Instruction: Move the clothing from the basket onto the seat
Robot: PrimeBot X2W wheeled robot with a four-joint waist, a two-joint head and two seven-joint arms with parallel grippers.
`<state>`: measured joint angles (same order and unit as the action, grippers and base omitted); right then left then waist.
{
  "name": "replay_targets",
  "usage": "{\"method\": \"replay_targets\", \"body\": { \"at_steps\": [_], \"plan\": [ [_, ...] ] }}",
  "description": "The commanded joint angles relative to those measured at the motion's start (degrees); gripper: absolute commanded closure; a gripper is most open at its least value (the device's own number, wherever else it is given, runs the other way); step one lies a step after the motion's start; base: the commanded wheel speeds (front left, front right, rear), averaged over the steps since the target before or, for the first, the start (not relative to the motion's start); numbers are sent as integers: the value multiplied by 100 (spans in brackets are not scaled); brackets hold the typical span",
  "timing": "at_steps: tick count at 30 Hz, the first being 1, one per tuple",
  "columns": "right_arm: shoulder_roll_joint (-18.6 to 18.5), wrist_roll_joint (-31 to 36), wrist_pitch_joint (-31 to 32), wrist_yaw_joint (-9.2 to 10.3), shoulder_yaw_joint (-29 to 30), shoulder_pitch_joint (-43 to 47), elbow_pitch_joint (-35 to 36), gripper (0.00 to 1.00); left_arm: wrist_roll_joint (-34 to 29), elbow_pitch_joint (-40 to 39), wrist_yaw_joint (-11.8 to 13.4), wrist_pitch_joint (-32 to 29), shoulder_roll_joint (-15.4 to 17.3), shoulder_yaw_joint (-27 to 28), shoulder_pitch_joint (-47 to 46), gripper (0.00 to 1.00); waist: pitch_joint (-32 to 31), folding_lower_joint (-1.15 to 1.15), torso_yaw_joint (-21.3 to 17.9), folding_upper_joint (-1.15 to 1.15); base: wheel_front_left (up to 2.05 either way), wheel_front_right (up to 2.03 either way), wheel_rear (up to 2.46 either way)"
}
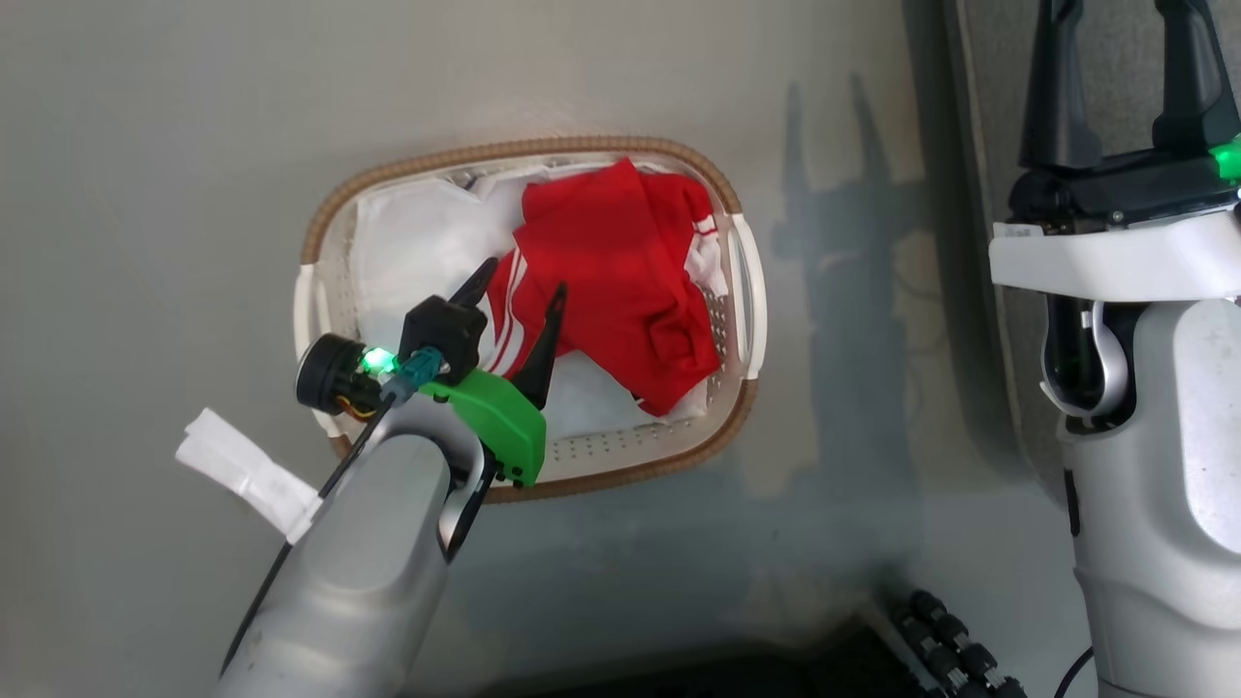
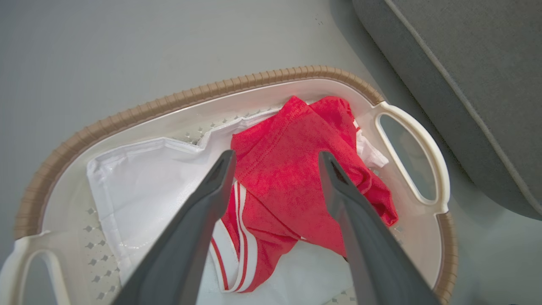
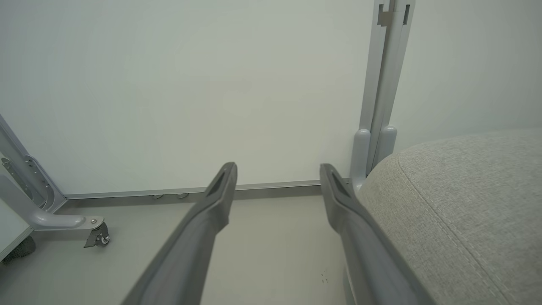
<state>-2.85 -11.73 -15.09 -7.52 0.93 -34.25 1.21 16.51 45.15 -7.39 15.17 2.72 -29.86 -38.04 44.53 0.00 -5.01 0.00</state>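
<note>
The red clothing (image 1: 611, 281) with white striped trim lies bunched in the right half of the oval basket (image 1: 514, 153), which stands on the floor. My left gripper (image 1: 524, 281) hangs open just above the clothing's left edge. In the left wrist view its two dark fingers (image 2: 211, 190) straddle the clothing (image 2: 292, 169) with nothing between them, inside the basket's brown rim (image 2: 169, 103). My right gripper (image 1: 1120, 58) stands open over the grey seat (image 1: 994, 87) at the far right. Its wrist view shows the gripper (image 3: 277, 169) open beside the seat's rounded edge (image 3: 465, 203).
A plain white liner sheet (image 2: 144, 182) covers the basket's floor under the clothing. The seat's corner (image 2: 465, 84) lies close to the basket's right handle (image 2: 423, 140). A white panel on a caster leg (image 3: 91, 231) and a grey post (image 3: 381, 84) stand beyond the seat.
</note>
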Motion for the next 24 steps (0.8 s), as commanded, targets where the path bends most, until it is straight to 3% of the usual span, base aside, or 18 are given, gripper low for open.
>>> {"method": "replay_targets", "body": {
  "at_steps": [1,10,24],
  "plan": [
    [-19,-50,-11,6,-11,-97,56,0,53,105,-16,-4,41,-66,-201,0,463,0,-211,0,0,0,0],
    [-20,-105,-10,6,-56,-293,218,0,259,1121,-17,-4,75,-627,-1003,0,995,0,-382,0,0,0,0],
    [-19,-143,-10,6,-19,-394,362,0,555,2080,-18,-4,136,-1028,-1754,0,1438,0,-491,0,0,0,0]
  ]
}}
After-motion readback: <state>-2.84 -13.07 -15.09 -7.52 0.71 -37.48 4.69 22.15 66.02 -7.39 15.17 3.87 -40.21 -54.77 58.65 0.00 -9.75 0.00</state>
